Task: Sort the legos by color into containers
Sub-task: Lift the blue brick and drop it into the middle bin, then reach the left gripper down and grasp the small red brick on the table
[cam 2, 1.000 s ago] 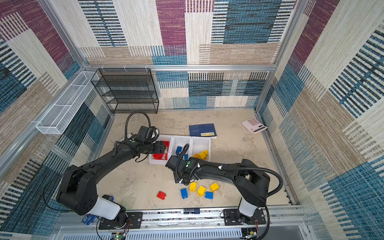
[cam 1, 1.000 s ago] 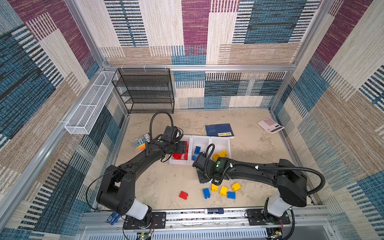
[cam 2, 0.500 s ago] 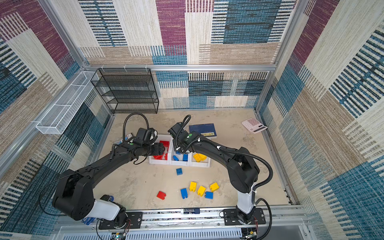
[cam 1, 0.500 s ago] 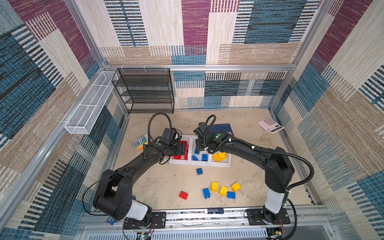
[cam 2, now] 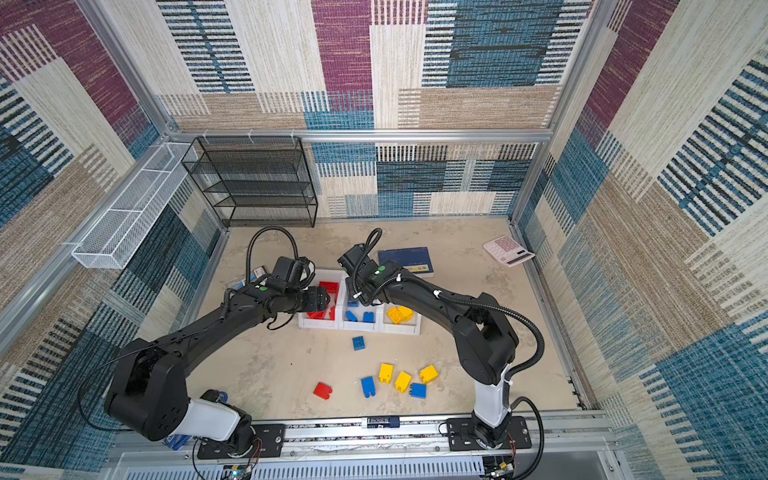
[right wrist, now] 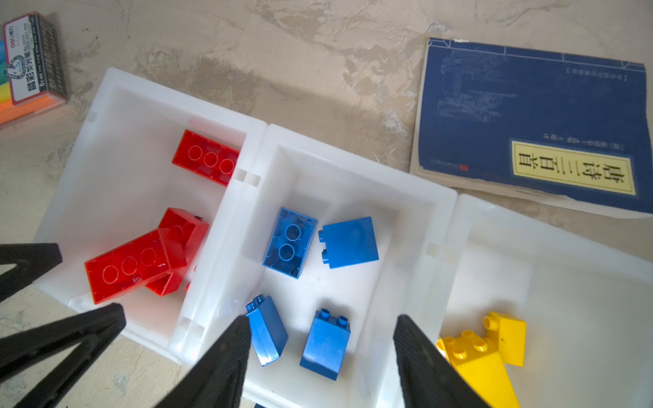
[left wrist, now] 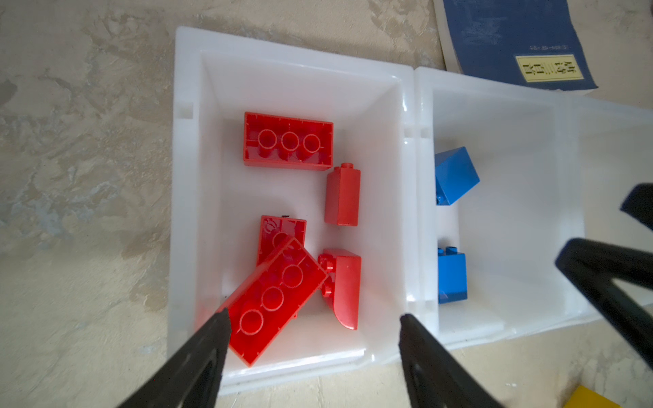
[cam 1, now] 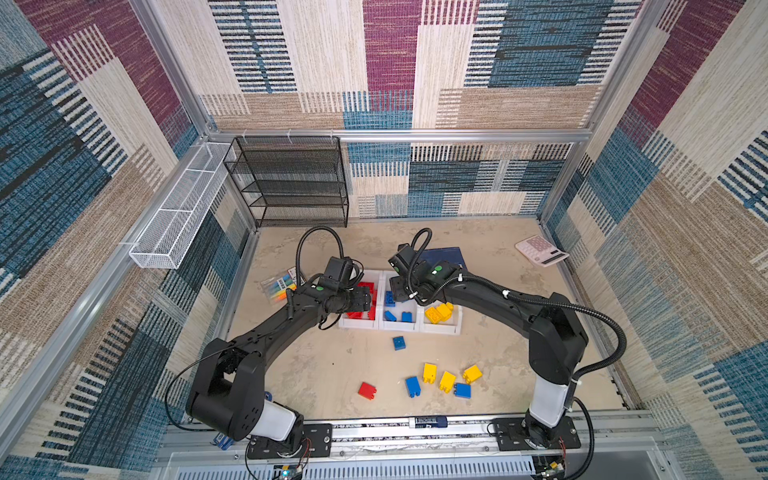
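my left gripper [left wrist: 314,319] hangs over the leftmost white plastic bin [left wrist: 183,176], fingers spread wide with nothing between them. five red plastic bricks [left wrist: 288,141] lie in that bin. one long one is propped on a smaller one, so i can't see what sits under it. my right gripper [right wrist: 321,320] hangs over the middle white plastic bin [right wrist: 353,166], also spread and empty, with four blue plastic bricks [right wrist: 348,242] on the bin floor below.

the rightmost white plastic bin [right wrist: 530,229] runs off the edge of the right wrist view. its yellow plastic bricks [right wrist: 505,339] are partly behind a finger, and i can't count them. in both top views the arms cover much of the left and middle bins.

the three bins touch side by side. a dark blue softcover book [right wrist: 530,123] lies just behind them, and a clear pack of coloured markers [right wrist: 31,63] sits near the left bin's far corner. the two grippers are close together.

on the beige mottled tabletop [cam 1: 316,365] a lone blue square brick [cam 1: 399,343] sits just in front of the middle bin. a loose red brick [cam 1: 367,390] and a cluster of blue and yellow bricks [cam 1: 447,381] lie near the front rail. there is bare table on both sides of them. a pink calculator [cam 1: 540,251] sits well apart by the right wall.
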Robot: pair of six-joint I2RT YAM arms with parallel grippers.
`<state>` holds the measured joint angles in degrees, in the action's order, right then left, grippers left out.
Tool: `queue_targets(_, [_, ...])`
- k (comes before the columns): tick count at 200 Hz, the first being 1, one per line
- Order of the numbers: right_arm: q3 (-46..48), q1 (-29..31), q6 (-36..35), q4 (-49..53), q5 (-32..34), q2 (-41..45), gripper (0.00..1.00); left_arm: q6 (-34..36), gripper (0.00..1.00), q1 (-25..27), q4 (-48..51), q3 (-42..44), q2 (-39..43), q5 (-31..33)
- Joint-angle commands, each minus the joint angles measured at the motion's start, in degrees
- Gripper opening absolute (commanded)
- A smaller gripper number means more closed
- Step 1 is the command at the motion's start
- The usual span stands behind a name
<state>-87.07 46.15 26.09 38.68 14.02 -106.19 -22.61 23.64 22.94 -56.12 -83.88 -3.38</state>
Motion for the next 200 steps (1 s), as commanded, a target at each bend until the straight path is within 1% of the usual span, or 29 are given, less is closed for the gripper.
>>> queue_targets(1, [0.43, -0.01, 0.28, -0.79, -0.04, 0.79, 0.68, -1.09, 0.78, -0.09, -0.32, -0.22, 0.20, -0.49])
queue_targets(47, [1.41, -0.01, 0.63, -1.32, -0.62, 1.61, 0.68, -0.88, 0.78, -0.13, 0.28, -0.31, 0.71, -0.67])
queue_targets(65, [2.03, -0.01, 0.81, -1.41, -0.75, 2.10, 0.68, -0.70, 0.78, -0.09, 1.90, -0.32, 1.40, -0.78])
queue_targets(85, [2.74, 0.03, 0.90, -1.64, -0.69, 2.80, 0.68, -0.85, 0.78, 0.18, 3.62, 0.89, 3.69, -1.23])
queue_targets(101, [3.42, -0.01, 1.01, -2.15, -0.75, 3.26, 0.68, -1.42, 0.77, 1.37, 4.39, 3.12, 6.65, -0.89])
queue_targets(123, [4.05, 0.00, 1.07, -2.70, -1.06, 3.45, 0.68, -2.30, 0.76, 5.76, 5.68, 6.49, 10.66, 0.08])
queue_targets(139, [4.46, -0.01, 1.17, -3.06, -1.32, 3.45, 0.68, -3.03, 0.76, 11.19, 8.03, 7.84, 12.71, 2.12])
queue_targets(153, [4.95, -0.01, 1.41, -3.40, -1.63, 3.67, 0.68, -5.33, 0.76, 14.89, 9.91, 9.41, 14.34, 3.17])
queue_targets(176, [6.48, -0.10, 1.60, -4.28, -1.70, 4.53, 0.68, -9.75, 0.76, 18.52, 11.62, 13.36, 17.80, 3.45])
queue_targets(200, [7.50, -0.44, 1.81, -4.90, -2.15, 5.16, 0.68, -11.63, 0.76, 21.86, 13.23, 17.12, 20.95, 3.14])
